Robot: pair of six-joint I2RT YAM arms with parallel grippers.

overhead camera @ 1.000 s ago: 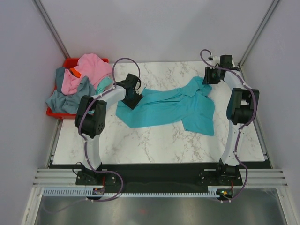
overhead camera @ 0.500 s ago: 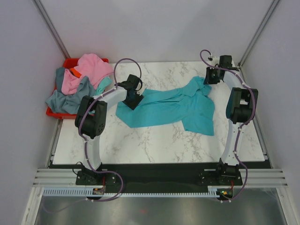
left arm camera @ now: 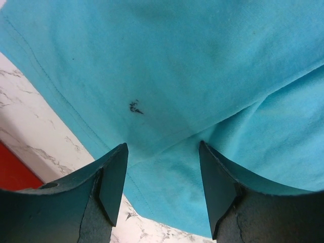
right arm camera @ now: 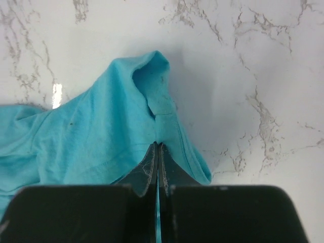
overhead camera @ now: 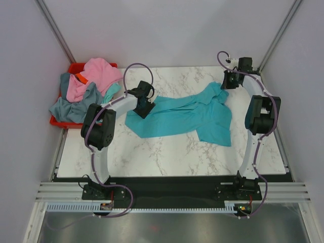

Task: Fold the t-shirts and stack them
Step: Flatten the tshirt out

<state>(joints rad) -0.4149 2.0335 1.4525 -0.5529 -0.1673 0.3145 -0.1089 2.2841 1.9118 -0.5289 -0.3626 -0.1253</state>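
A bright teal t-shirt [overhead camera: 187, 115] lies crumpled across the middle of the marble table [overhead camera: 167, 152]. My left gripper [overhead camera: 142, 108] hovers open over its left end; in the left wrist view teal cloth [left arm camera: 202, 76] fills the space between and beyond the fingers [left arm camera: 114, 179], near the hem. My right gripper [overhead camera: 226, 83] is at the shirt's far right corner, shut on a pinch of teal cloth [right arm camera: 162, 109], with the cloth rising into a small peak above the tips [right arm camera: 157, 147]. Pink, grey-blue and teal t-shirts [overhead camera: 83, 86] are heaped at the far left.
A red bin [overhead camera: 76, 67] at the table's far left corner holds the heap of shirts, which spills over its front edge. Grey walls and slanted frame posts close in the back and sides. Bare marble shows along the near edge.
My right gripper has closed on the far right corner of the teal shirt. The left gripper and the shirt have hardly moved.
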